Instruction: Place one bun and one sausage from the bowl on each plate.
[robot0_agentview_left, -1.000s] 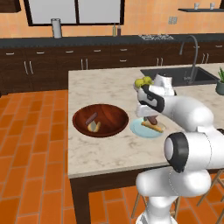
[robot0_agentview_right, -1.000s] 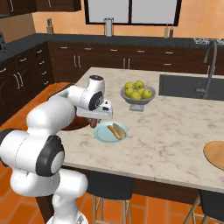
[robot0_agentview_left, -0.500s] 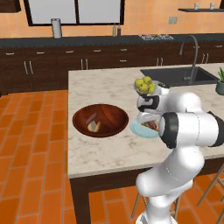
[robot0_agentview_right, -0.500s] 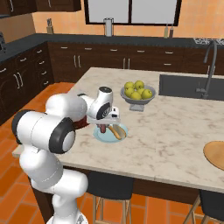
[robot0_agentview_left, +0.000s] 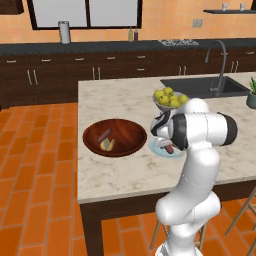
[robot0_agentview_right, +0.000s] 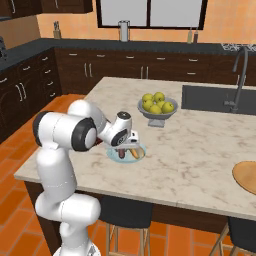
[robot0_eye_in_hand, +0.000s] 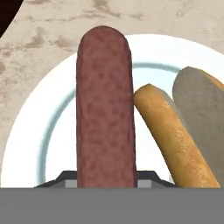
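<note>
Hand closed on one sausage over pale-blue plate, fingertips mostly hidden behind it, one bun on that plate cut off at frame edge, brown bowl on table held one sausage, one bun, tan plate cut off.

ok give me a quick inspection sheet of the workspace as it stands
surface: pale marble island counter with a sink set in its far side
job's things: brown bowl holds one sausage and one bun; light-blue plate holds a bun; a sausage is above it in the jaws; tan plate at the right edge, bare where visible
clutter: grey footed bowl of yellow-green fruit
grippers: gripper over the blue plate, jaws shut on the sausage
cables: nothing seen
surroundings: dark cabinets, orange tiled floor, stools under the counter
</note>
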